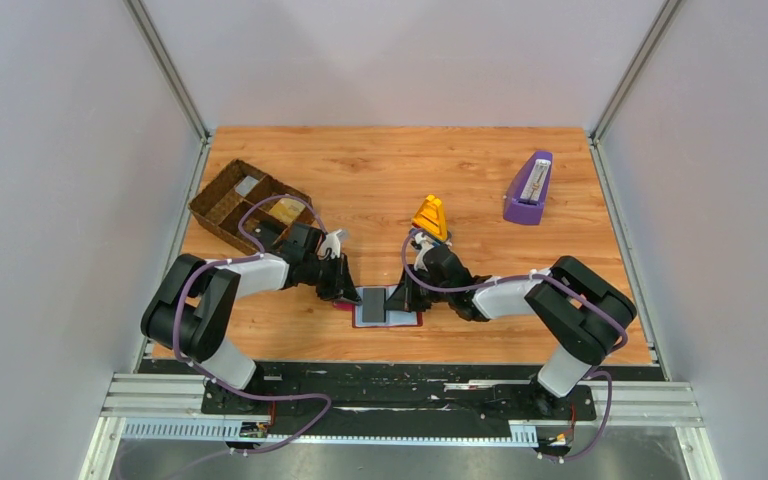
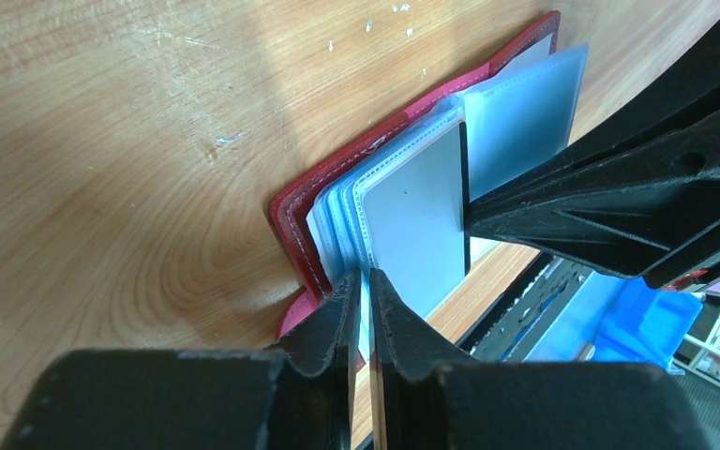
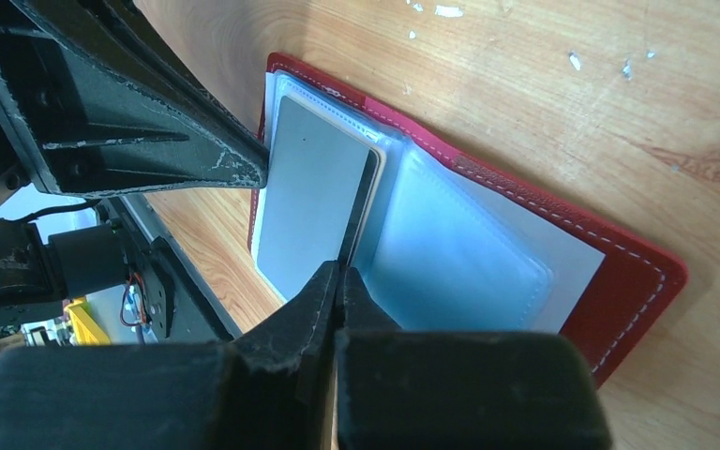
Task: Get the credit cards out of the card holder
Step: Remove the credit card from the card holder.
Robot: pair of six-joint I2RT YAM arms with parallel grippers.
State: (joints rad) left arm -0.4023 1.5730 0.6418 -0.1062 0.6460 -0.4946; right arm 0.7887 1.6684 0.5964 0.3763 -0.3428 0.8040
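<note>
Black fingertips of the right gripper [image 3: 340, 274] are pressed together on the dark near edge of a grey card [image 3: 314, 197]. Opposite, the left gripper [image 2: 364, 286] stands at a narrow gap, pinching the sleeve edges of the card holder [image 3: 623, 281]. The holder lies open directly beneath both, flat on the wooden table [image 1: 380, 170].

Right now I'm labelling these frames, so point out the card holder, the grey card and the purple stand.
card holder [image 3: 633, 291], right wrist view, red cover corner.
grey card [image 3: 314, 202], right wrist view, face centre.
purple stand [image 1: 520, 210], top external view, purple base.
</note>
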